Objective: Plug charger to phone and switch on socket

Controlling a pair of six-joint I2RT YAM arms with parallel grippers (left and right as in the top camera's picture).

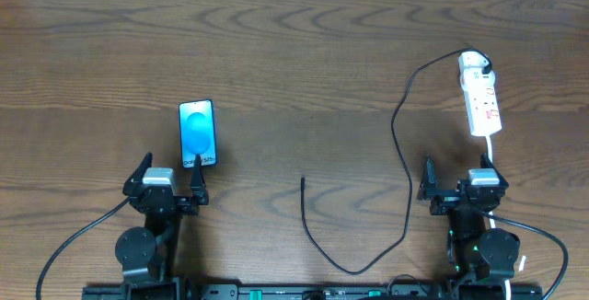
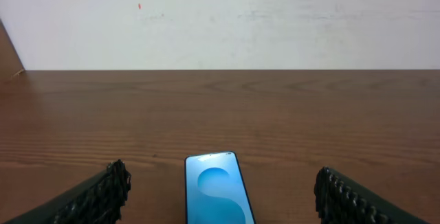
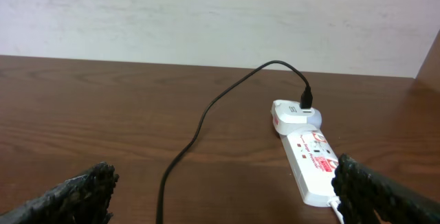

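The phone (image 1: 198, 133) lies flat at the left, its screen lit blue; it also shows in the left wrist view (image 2: 216, 191) between the open fingers. My left gripper (image 1: 171, 179) is open and empty just in front of it. The white socket strip (image 1: 480, 100) with red markings lies at the right, with a white adapter plugged into its far end (image 3: 294, 116). The black charger cable (image 1: 402, 144) runs from that adapter in a long loop to its free tip (image 1: 303, 181) at the table's middle. My right gripper (image 1: 462, 182) is open and empty near the strip's close end.
The wooden table (image 1: 294, 51) ends at a pale wall behind. The strip's white cord (image 1: 490, 157) runs down past the right arm. Thick black arm cables trail off at the front left (image 1: 74, 245) and front right (image 1: 548, 240).
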